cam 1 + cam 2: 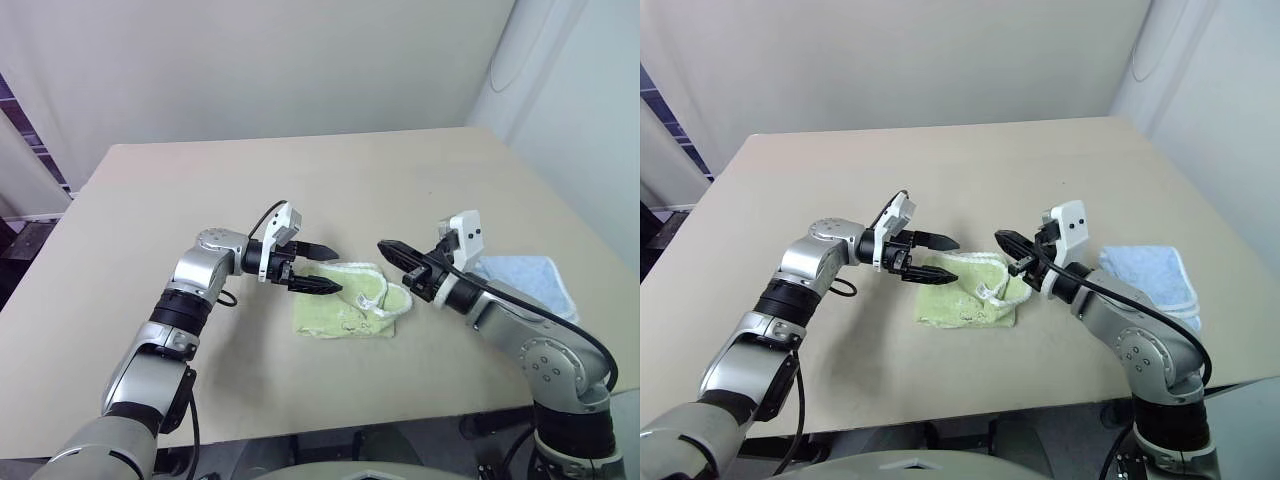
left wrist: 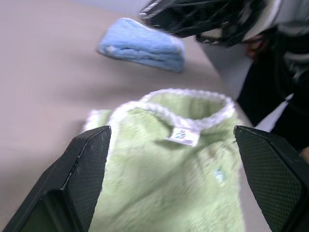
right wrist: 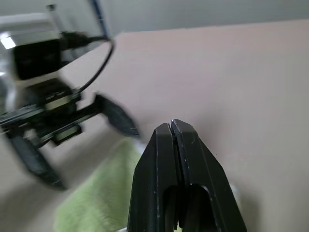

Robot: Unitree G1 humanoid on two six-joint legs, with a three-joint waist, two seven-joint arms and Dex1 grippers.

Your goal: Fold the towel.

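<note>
Since the towel (image 1: 350, 298) lies bunched on the table (image 1: 200, 190) between both grippers, it looks soft, light and floppy (best pinched at its white corded edge). Left gripper (image 1: 318, 268) hovers wide open, empty; right gripper (image 1: 392, 250) is closed on nothing.

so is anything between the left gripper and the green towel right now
Nothing visible. The open left gripper hovers over the left side of the towel. The shut right gripper is across from it, the blue towel off to the side.
</note>
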